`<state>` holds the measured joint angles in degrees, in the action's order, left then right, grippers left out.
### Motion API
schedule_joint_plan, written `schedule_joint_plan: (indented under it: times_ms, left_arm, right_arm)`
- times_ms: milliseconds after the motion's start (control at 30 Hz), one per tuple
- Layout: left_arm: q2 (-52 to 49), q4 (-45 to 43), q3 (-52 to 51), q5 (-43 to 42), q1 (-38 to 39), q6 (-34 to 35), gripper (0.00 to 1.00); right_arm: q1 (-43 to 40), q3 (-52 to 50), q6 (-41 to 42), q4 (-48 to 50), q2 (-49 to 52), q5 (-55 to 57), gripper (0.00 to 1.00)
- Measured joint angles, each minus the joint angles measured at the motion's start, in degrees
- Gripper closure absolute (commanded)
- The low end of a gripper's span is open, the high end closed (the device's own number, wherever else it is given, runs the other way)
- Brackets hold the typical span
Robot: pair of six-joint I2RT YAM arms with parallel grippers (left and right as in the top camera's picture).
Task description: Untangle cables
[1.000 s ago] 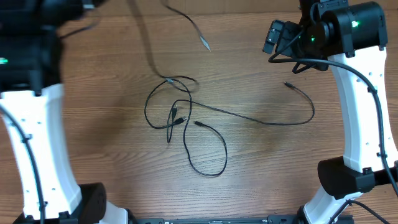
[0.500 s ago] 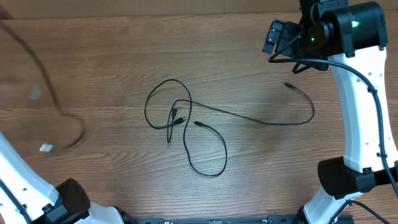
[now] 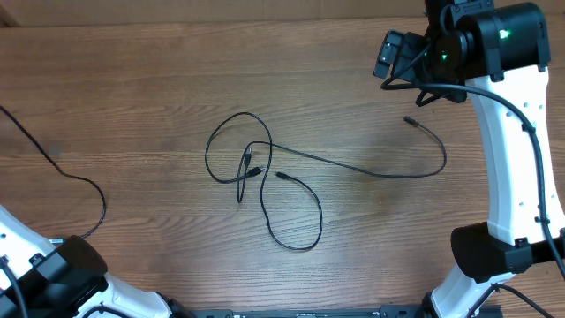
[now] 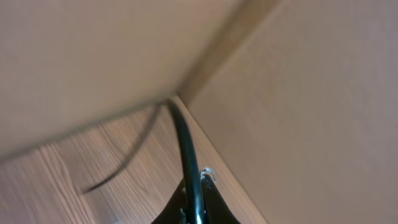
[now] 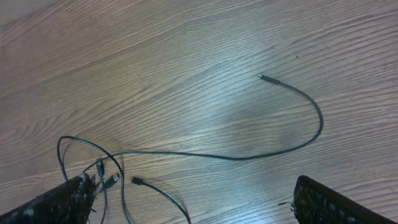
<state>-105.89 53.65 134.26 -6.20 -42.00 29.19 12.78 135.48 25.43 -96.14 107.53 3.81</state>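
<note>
Several thin black cables (image 3: 252,168) lie tangled at the middle of the wooden table. One cable of the tangle runs right in a long curve (image 3: 424,172) to a plug (image 3: 408,119). A separate cable (image 3: 88,185) trails along the left side toward my left arm (image 3: 62,265). In the left wrist view my left gripper (image 4: 194,190) is shut on this black cable (image 4: 183,143). My right gripper (image 5: 199,211) hovers open above the table, with the long curved cable (image 5: 311,106) and the tangle (image 5: 99,168) below it.
The right arm (image 3: 503,132) stands along the right side, its wrist at the back right. The left arm's base fills the front left corner. Beige surfaces (image 4: 298,93) fill most of the left wrist view above the wood (image 4: 74,162).
My left arm has swung from the back left to the front left corner, pulling one cable out of the pile over to the left side. The right arm has not moved.
</note>
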Motion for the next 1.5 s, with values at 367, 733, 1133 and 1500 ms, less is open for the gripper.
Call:
schedule_joint_plan:
  times_ms: [367,733,1133,1500]
  left_arm:
    - [0.15,-11.67,0.02,22.18,3.72,-5.60,0.96]
    - [-0.68,-5.60,0.02,28.02,4.31,-8.39,0.96]
    - [-14.69,8.07,-0.24,29.40,4.92,-5.38,0.91]
    - [-21.92,11.04,-0.35,22.58,4.92,-4.96,0.00]
  right_arm:
    - [0.00,0.00,-0.72,0.13,0.00,0.00,0.00]
    - [0.00,0.00,-1.25,0.52,0.00,0.02,0.00]
    - [0.00,0.00,-1.31,-0.52,0.00,-0.02,0.00]
    - [0.00,0.00,-1.31,-0.57,0.00,0.00,0.00]
